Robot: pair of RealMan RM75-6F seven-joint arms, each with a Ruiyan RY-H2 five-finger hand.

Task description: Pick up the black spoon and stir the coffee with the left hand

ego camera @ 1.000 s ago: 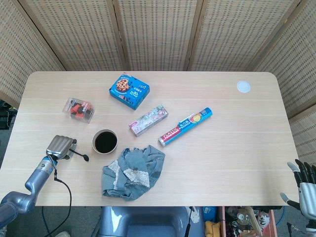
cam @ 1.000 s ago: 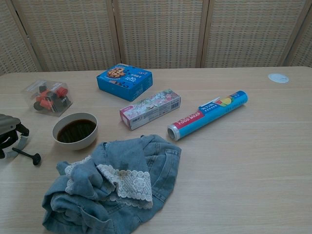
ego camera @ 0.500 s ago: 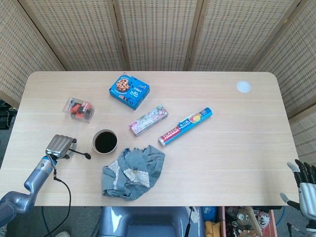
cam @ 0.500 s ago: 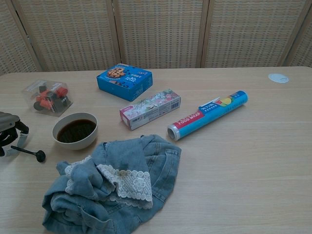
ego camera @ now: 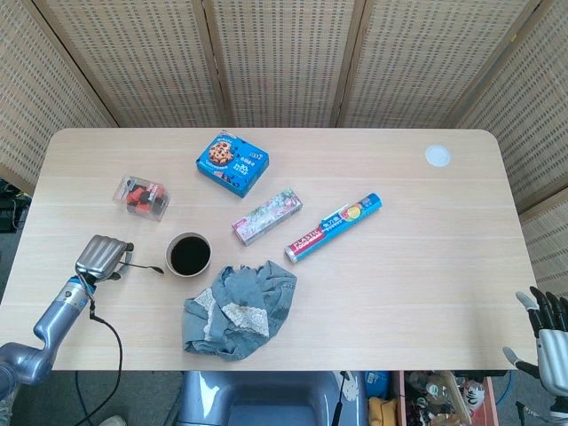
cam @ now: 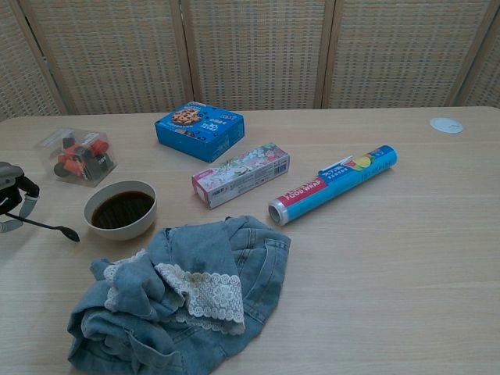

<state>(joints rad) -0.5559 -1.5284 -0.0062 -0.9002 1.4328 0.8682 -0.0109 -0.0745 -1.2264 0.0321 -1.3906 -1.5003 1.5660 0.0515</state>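
My left hand (ego camera: 99,256) (cam: 11,195) is at the table's left side, fingers curled around the handle of the thin black spoon (ego camera: 142,268) (cam: 51,227). The spoon points right, its tip just left of the white cup of dark coffee (ego camera: 188,254) (cam: 120,208) and a little above the table. My right hand (ego camera: 543,332) hangs past the table's lower right corner, fingers spread and holding nothing.
A crumpled denim cloth with lace (ego camera: 238,306) (cam: 183,289) lies right below the cup. A clear box of small parts (ego camera: 141,196), a blue cookie box (ego camera: 232,162), a floral box (ego camera: 266,215), a blue wrap roll (ego camera: 333,227) and a white disc (ego camera: 437,156) are farther back.
My left hand has lifted and shifted up-left with the spoon; the spoon's tip has risen off the table and come closer to the cup's left rim.
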